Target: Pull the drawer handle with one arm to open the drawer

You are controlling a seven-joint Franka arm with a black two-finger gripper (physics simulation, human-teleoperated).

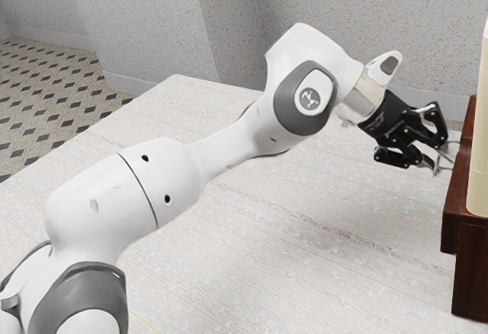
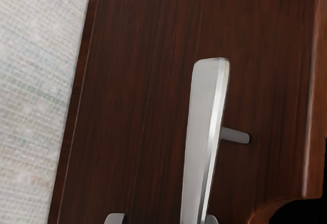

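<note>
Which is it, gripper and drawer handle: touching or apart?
Cannot tell. In the wrist view, one fingertip of the gripper borders the handle, but depth there is unclear.

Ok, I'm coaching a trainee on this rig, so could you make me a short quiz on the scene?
1. Where is the tool?
a) up against the back wall
b) at the handle
c) beside the arm's base

2. True or false: the handle is a round knob.

3. Fill in the missing word: past the table, the floor has a pattern of dark ____.

Key: 1: b; 2: false; 3: diamonds
</note>
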